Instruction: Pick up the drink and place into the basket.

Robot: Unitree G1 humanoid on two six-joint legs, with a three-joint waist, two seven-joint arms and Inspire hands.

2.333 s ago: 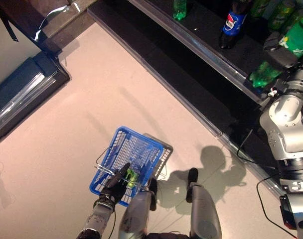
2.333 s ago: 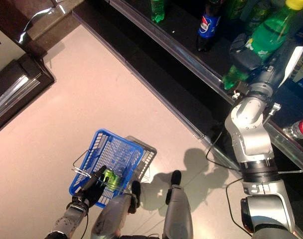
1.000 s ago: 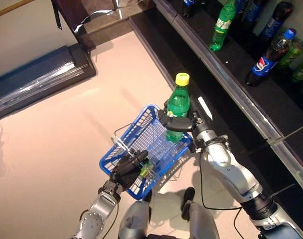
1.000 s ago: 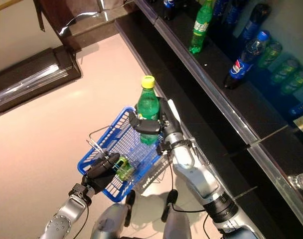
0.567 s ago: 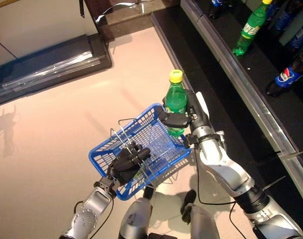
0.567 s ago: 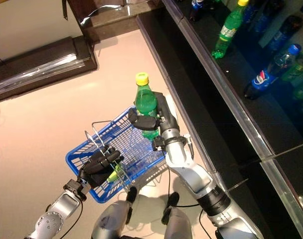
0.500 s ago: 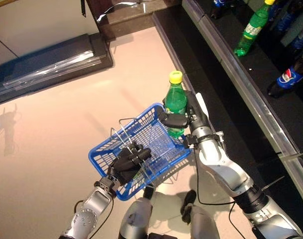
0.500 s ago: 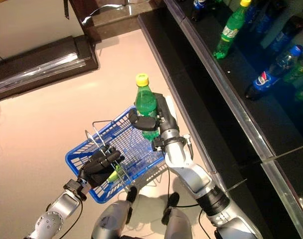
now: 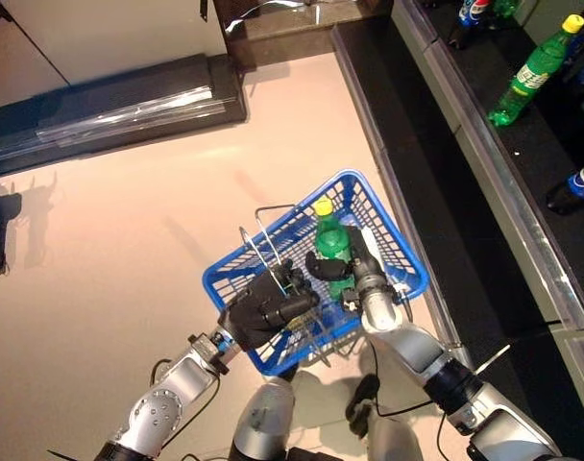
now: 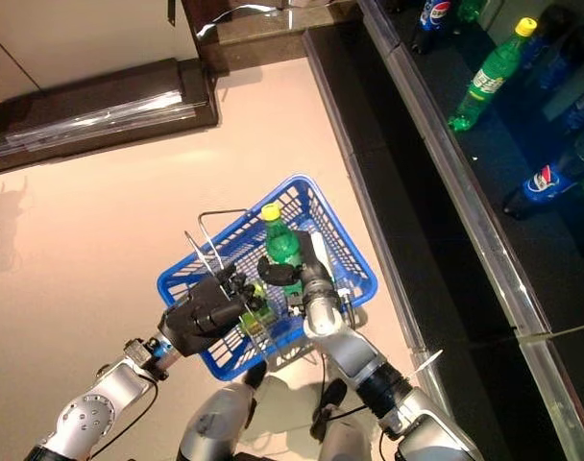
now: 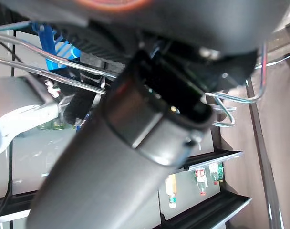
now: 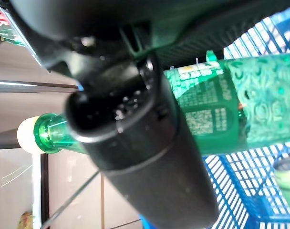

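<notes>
Right hand (image 9: 354, 272) wrapped round green plastic bottle with yellow cap (image 9: 330, 240), lowered inside blue plastic basket (image 9: 402, 257) at frame centre; left hand (image 9: 265, 307) gripping wire handles (image 9: 258, 245). Placing step; next, probably letting go.

- The basket (image 9: 403, 261) was held above the floor (image 9: 109, 250), left of the shelf (image 9: 523, 163).
- The bottle (image 9: 331, 248) stood inside the basket, gripped by the right hand (image 9: 345, 272).
- The basket's wire handles (image 9: 258, 235) were gripped by the left hand (image 9: 265, 307), at its near left side.
- More bottles (image 9: 532, 72) were set on the shelf, well apart from the basket.
</notes>
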